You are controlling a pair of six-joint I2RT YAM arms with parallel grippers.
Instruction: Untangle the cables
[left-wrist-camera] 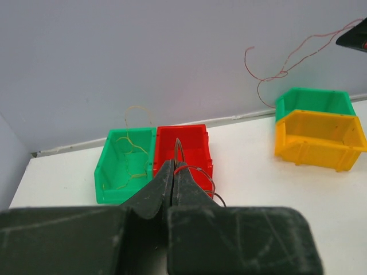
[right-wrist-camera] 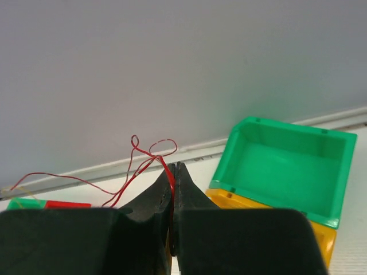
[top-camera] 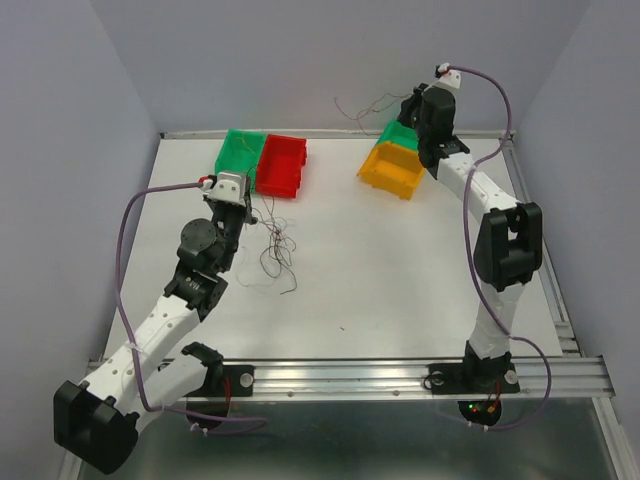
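Cables (top-camera: 277, 245), hair-thin curly strands, hang onto the smooth white desk (top-camera: 400, 270); left claw (left-wrist-camera: 174, 164) pinches brownish ones, right claw (right-wrist-camera: 174, 168) pinches a red one.

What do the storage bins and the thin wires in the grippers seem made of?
Green bin, yellow bin: probably moulded plastic, smooth, slightly glossy, uniform colour. Red wire, brown wire: likely coated metal strands; they hold kinks and loops unsupported, though too thin to confirm.

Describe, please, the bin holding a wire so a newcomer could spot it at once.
At the table's far edge, left of centre, two bins sit together. Yours is the green bin, left of the red bin. Unlike the other green bin by the yellow bin, it holds a yellowish wire.
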